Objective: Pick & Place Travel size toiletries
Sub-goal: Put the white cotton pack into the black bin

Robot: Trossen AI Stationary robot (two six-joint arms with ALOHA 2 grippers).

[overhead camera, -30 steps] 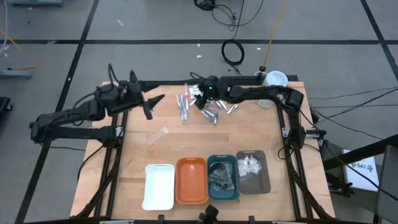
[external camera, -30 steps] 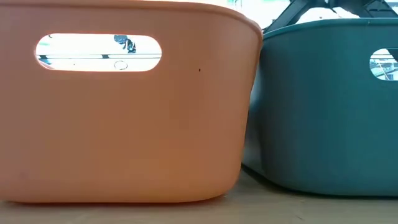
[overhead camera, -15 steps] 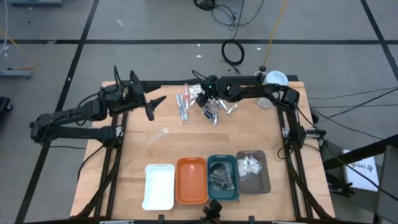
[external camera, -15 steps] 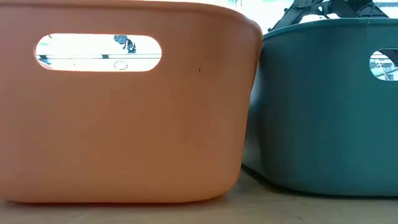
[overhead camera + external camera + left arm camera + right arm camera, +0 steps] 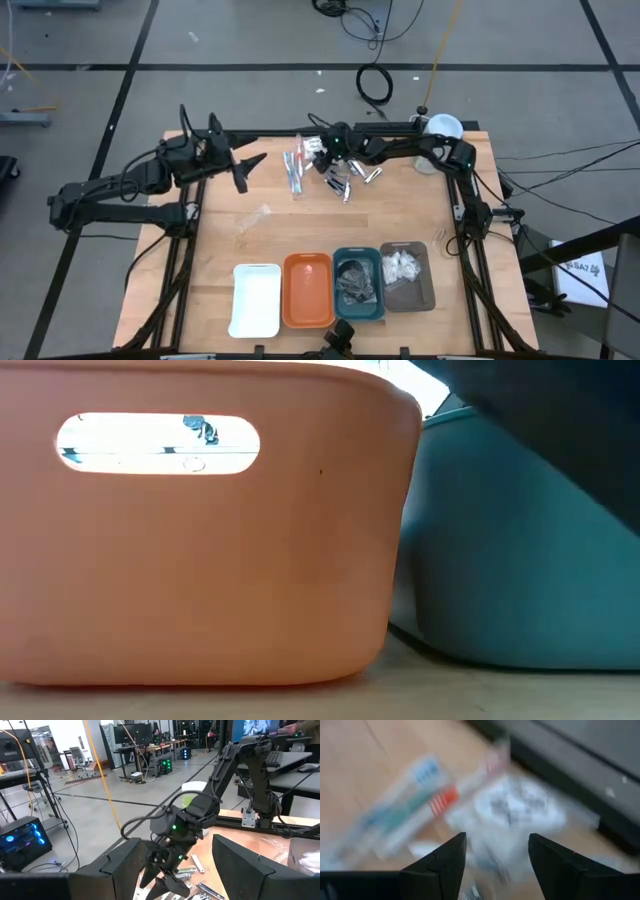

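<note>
- Looking down in the high view, the right gripper [image 5: 330, 160] hovers in the upper middle of the frame over a pile of small silvery metal pieces [image 5: 350, 178] on the light wooden table [image 5: 310, 225]; slim clear-wrapped sticks with red and blue [image 5: 294, 168] lie just to its left. The left gripper [image 5: 243, 170] waits at upper left, fingers spread and empty.
- Along the lower edge sit four rectangular trays: white tray [image 5: 255, 300], orange tray [image 5: 307, 290], teal tray [image 5: 358, 285] holding dark round bundles [image 5: 353, 280], and grey tray [image 5: 408, 275] holding white fluffy pads [image 5: 401, 264]. A pale-green canister with a white lid [image 5: 441, 130] stands at the upper right corner.
- The low view shows only the orange tray's wall [image 5: 200, 560] with its handle slot beside the teal tray's wall [image 5: 480, 560]; a dark blurred shape fills the upper right.
- The left wrist view shows the right gripper [image 5: 167, 882] low over the metal pieces [image 5: 200, 887].
- The right wrist view shows its own fingers [image 5: 440, 865] spread apart with nothing between them, above blurred wrapped sticks [image 5: 415, 800] and a clear packet [image 5: 512, 810].
- No writing on the table is readable.
</note>
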